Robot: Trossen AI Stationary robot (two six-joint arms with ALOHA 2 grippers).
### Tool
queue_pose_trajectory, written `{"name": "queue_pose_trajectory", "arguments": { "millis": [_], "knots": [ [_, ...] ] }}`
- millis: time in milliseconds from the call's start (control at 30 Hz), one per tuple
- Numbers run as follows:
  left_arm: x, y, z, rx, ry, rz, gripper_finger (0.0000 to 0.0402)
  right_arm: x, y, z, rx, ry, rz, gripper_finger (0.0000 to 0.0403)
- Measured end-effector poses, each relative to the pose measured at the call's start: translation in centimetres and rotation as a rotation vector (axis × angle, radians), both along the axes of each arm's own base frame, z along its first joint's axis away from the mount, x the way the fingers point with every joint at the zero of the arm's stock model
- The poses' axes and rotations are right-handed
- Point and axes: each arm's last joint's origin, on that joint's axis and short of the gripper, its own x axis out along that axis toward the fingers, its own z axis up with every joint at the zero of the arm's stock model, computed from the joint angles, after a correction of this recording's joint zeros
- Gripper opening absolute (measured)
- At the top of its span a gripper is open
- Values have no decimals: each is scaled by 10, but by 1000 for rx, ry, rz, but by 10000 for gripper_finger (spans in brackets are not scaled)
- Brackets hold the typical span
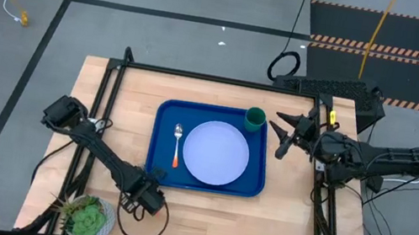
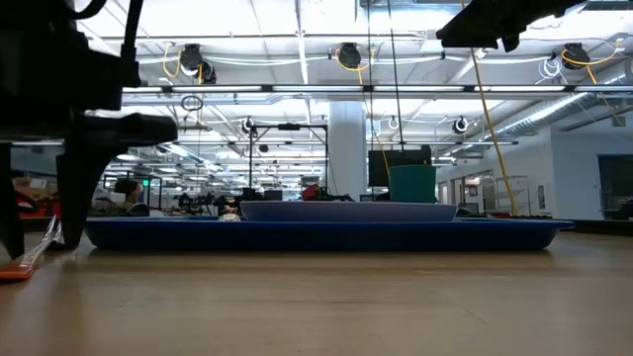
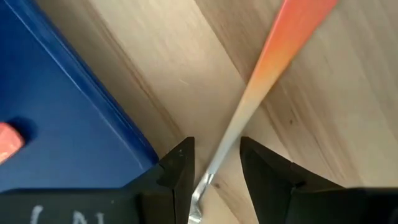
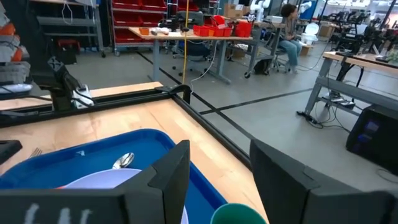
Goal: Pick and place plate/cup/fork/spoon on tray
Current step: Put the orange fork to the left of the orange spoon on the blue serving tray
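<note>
The blue tray (image 1: 165, 119) lies mid-table. On it rest the pale plate (image 1: 216, 153), the orange-handled spoon (image 1: 178, 144) left of the plate, and the green cup (image 1: 254, 119) at the far right corner. The fork (image 3: 273, 62) lies flat on the wood just outside the tray's near left corner. My left gripper (image 1: 146, 198) points down over it, open. Its fingers (image 3: 177, 171) stand on either side of the fork's silver neck (image 3: 227, 140) without touching. My right gripper (image 1: 278, 138) hangs open, raised and level, beyond the tray's right edge.
A white pot with a green plant (image 1: 89, 217) stands at the table's near left corner, close to my left arm. A black frame (image 1: 199, 76) runs along the table's far and side edges. Bare wood lies in front of the tray.
</note>
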Motion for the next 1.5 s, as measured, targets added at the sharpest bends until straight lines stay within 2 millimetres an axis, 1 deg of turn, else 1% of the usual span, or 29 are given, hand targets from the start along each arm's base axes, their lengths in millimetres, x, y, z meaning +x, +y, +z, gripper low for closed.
{"name": "queue_pose_trajectory", "arguments": {
  "millis": [133,233,300,467,600,633,700,867,1000,1100,1200,1333,1500],
  "knots": [
    [-4,4,-8,-19,2,-24,134,0,0,0,1,1,0,160],
    [-5,4,-10,-22,14,-65,132,0,0,0,-12,7,-12,160],
    [-5,4,-10,-23,18,-93,124,-1,-1,0,-23,12,-40,160],
    [-6,2,-10,-36,37,-157,73,-1,-2,0,-32,14,-73,160],
    [-7,2,-11,-39,43,-148,20,-1,-2,0,-35,16,-72,160],
    [-7,2,-11,-42,47,-137,14,-1,-2,0,-35,16,-72,160],
    [-7,2,-9,-58,65,-105,14,-1,-2,0,-39,19,-71,160],
    [-2,-8,8,-68,111,-76,23,-1,-2,0,-41,19,-71,160],
    [5,-19,36,-75,101,-95,9,-1,-2,0,-38,16,-71,160],
    [7,-20,52,-30,110,-112,13,-1,-2,0,-38,16,-71,160],
    [11,-22,67,8,82,-142,18,-1,-2,0,-38,16,-70,160],
    [16,-14,79,121,70,-215,8,-1,-2,0,-38,15,-70,160],
    [26,0,81,232,47,-373,15,-1,-2,0,-44,20,-69,160]
  ]
}}
